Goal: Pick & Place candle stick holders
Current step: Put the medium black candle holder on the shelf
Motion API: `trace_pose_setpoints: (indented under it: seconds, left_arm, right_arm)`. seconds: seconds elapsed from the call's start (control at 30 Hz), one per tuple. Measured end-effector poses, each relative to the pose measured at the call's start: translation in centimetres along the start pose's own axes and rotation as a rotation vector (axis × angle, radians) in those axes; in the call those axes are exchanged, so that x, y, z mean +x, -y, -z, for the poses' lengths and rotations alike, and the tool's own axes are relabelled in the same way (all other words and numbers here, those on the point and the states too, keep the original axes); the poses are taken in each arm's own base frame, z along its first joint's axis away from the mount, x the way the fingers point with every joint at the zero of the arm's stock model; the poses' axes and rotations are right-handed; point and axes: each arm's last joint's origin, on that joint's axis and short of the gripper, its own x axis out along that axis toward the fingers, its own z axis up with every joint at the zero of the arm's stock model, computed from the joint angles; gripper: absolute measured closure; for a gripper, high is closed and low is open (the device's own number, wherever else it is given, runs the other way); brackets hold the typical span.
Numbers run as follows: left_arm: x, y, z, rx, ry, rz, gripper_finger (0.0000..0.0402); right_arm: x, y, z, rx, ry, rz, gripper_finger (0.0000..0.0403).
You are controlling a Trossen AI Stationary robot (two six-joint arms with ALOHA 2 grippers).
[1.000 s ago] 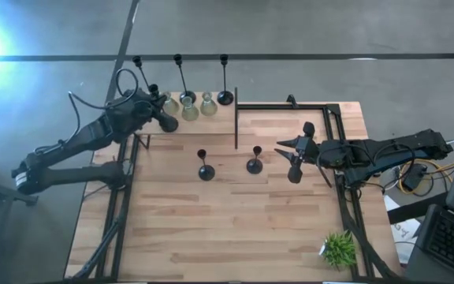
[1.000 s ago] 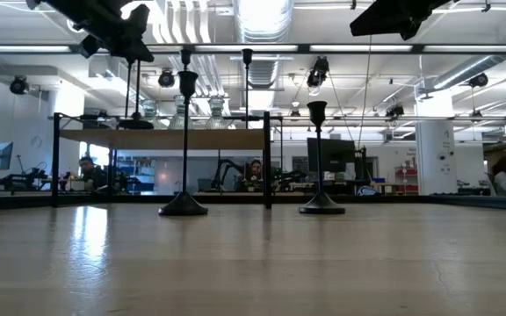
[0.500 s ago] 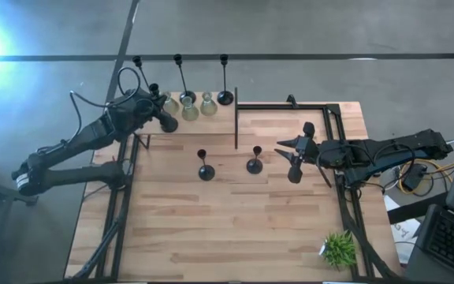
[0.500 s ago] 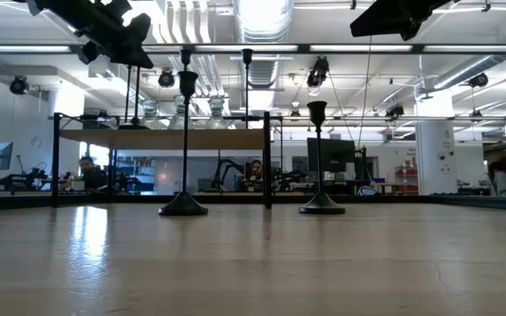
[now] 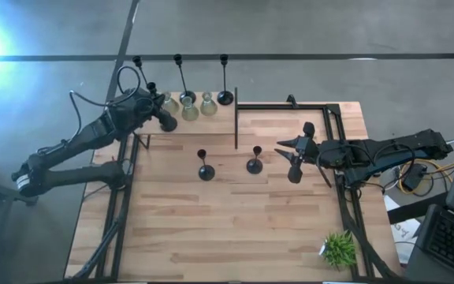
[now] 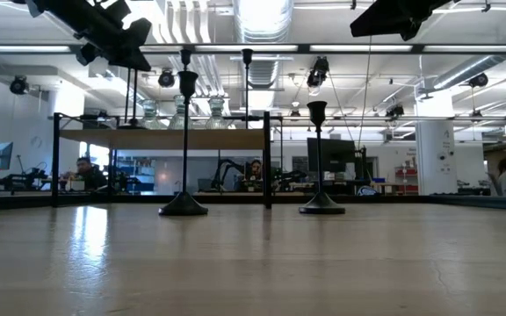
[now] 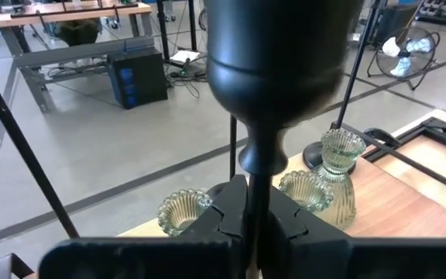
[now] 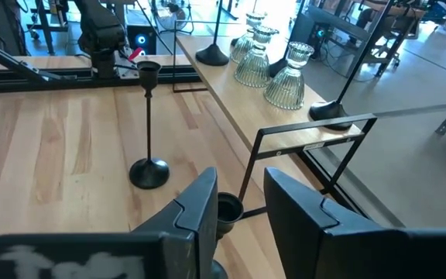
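Note:
My left gripper (image 5: 162, 118) is over the raised shelf (image 5: 211, 118) at the table's far left, shut on a black candle stick holder (image 7: 283, 70). Three pale-green glass holders (image 5: 189, 104) stand on the shelf, beside it. Three tall black holders (image 5: 225, 79) stand along the shelf's far edge. Two black holders (image 5: 204, 167) (image 5: 254, 162) stand upright on their round bases at mid-table. My right gripper (image 5: 289, 160) is open, just right of the second one, whose cup (image 8: 228, 208) shows beyond the gap between the fingers, untouched. My left gripper pinches the black holder's thin stem (image 7: 255, 174) between its two fingers, just below the cup. The fingers lie across the stem. The holder is upright, its stem (image 6: 130, 92) hanging below the gripper. I cannot tell whether its base touches the shelf.
A black frame post (image 5: 236, 118) stands at the shelf's right end, with a black rail (image 5: 329, 110) along the table's far right. A small green potted plant (image 5: 339, 248) sits at the near right corner. Bare wood (image 5: 227, 229) lies toward the near edge.

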Motion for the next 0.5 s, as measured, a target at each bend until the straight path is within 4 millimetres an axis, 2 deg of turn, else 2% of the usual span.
trace_pose_setpoints:
  seconds: [0.2,0.5]
  left_arm:
    - [0.0,0.02,-0.01,0.01,0.0,0.006,0.0383]
    - [0.0,0.02,-0.01,0.019,0.001,0.007,0.0337]
  right_arm:
    - [0.0,0.01,0.0,0.0,0.0,0.0,0.0296]
    - [0.0,0.01,0.0,0.0,0.0,0.0,0.0307]
